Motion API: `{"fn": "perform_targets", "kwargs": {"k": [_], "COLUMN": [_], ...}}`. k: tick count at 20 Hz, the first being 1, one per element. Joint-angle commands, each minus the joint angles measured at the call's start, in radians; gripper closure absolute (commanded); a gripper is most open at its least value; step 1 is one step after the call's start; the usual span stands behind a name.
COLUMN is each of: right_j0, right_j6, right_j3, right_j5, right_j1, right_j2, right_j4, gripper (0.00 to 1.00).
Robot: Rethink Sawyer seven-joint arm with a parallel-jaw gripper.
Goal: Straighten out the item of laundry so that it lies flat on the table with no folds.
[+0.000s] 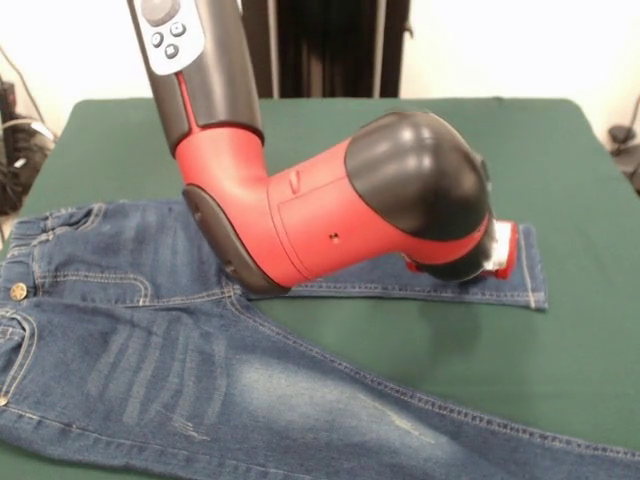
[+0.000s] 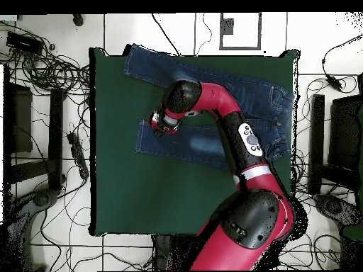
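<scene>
The blue denim jeans [image 1: 150,350] lie spread on the dark green table [image 1: 560,180], waist at the left edge, brass button showing. One leg runs to the lower right. The other leg runs right behind my arm and ends at a hem near the gripper [image 1: 497,262]. The gripper is low over that hem end and its state is hidden by the wrist. In the overhead view the jeans [image 2: 205,145] form a V with the waist at the table's [image 2: 142,205] right edge, and the gripper [image 2: 160,125] is at the lower leg's left end.
My red and black arm [image 1: 330,210] stretches low across the far leg and hides much of it. Cables and dark equipment [image 2: 42,71] lie on the floor around the table. Bare green top [image 2: 163,198] fills the half nearest the robot base.
</scene>
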Motion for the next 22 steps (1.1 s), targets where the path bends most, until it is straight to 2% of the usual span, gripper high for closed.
{"fn": "perform_targets", "kwargs": {"k": [1, 10, 16, 22], "right_j0": [-0.006, -0.073, -0.101, -0.062], "right_j6": [-0.344, -0.328, -0.321, -0.311], "right_j3": [0.111, 0.282, 0.412, 0.404], "right_j5": [-0.463, -0.581, -0.629, -0.629], "right_j1": [0.028, -0.043, -0.08, -0.07], "right_j2": [0.064, 0.103, 0.093, 0.075], "right_j4": [-0.065, -0.078, -0.088, -0.084], "gripper": [1.0, 1.0, 1.0, 1.0]}}
